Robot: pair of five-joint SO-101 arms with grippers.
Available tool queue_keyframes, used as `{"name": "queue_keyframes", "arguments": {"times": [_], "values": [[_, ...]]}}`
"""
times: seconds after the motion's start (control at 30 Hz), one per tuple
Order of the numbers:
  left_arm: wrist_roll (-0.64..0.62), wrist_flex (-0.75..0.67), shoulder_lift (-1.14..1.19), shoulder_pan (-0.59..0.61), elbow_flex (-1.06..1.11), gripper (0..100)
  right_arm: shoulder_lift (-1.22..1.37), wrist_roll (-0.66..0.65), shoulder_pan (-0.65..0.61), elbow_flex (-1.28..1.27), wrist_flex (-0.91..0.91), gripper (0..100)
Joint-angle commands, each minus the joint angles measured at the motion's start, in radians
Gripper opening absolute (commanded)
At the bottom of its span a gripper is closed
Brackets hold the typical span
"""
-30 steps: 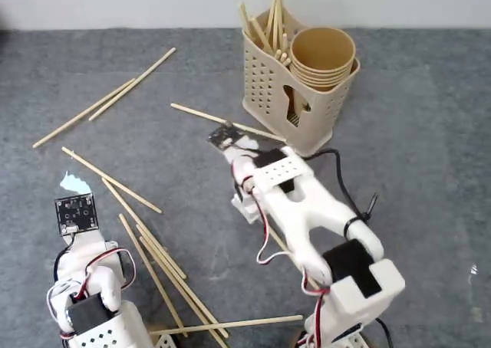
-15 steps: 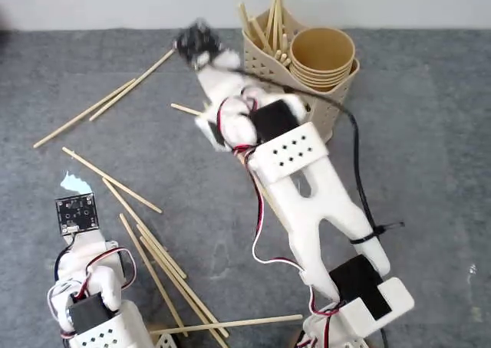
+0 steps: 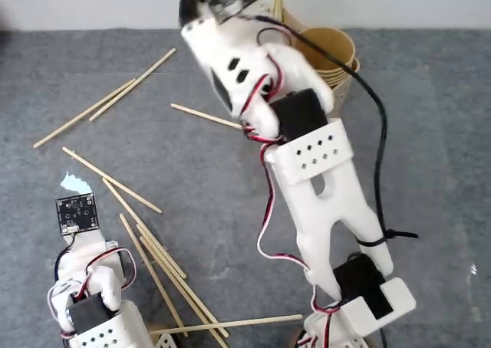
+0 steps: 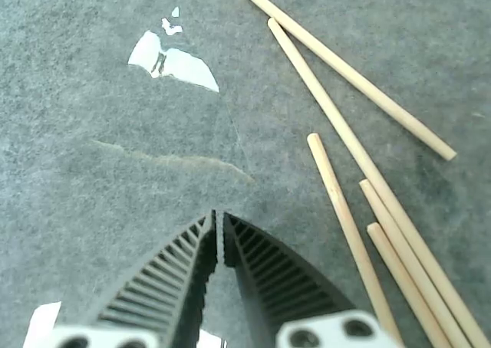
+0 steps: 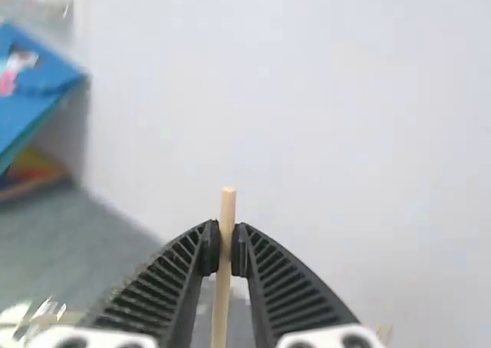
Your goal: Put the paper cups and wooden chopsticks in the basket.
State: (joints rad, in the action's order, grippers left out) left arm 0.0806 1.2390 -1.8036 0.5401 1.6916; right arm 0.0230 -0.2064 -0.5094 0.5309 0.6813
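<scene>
In the right wrist view my right gripper (image 5: pixel 224 248) is shut on a wooden chopstick (image 5: pixel 227 206) that stands upright between its fingers, high above the table with a pale wall behind. From above, the right arm (image 3: pixel 311 160) stretches up over the beige basket (image 3: pixel 347 83) and hides most of it. A stack of paper cups (image 3: pixel 331 47) sits in the basket. My left gripper (image 4: pixel 217 237) is shut with nothing in it, low over the grey mat, with several loose chopsticks (image 4: pixel 349 141) beside it.
More chopsticks lie on the mat: one close to the basket (image 3: pixel 205 116), a pair at the far left (image 3: pixel 115 95), a bundle by the left arm (image 3: pixel 157 256). A pale shiny patch (image 4: pixel 173 57) lies ahead of the left gripper.
The right arm has lifted from the mat, swinging up and back over the basket with the chopstick in its grip. The left arm has not moved.
</scene>
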Motion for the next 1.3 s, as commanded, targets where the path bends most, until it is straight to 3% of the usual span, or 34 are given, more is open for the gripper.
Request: {"name": "queue_keyframes", "arguments": {"times": [0.0,0.37,0.53,0.77,1.07,1.27], "values": [[0.003,0.003,-0.017,-0.005,-0.008,1,-0.059,0.000,0.054,0.061,-0.156,0.8],[0.003,0.003,-0.017,-0.005,-0.008,1,0.019,0.000,0.194,0.040,-0.369,0.8],[0.003,0.003,-0.017,-0.005,-0.008,1,0.094,0.000,0.223,0.040,-0.366,1.2],[0.003,0.003,-0.017,-0.005,-0.008,1,0.101,0.000,0.168,0.069,-0.191,24.0],[0.003,0.003,-0.017,-0.005,-0.008,1,0.068,-0.002,-0.008,0.129,0.194,17.2],[0.003,0.003,-0.017,-0.005,-0.008,1,0.240,-0.002,-0.047,0.127,0.423,16.8]]}}
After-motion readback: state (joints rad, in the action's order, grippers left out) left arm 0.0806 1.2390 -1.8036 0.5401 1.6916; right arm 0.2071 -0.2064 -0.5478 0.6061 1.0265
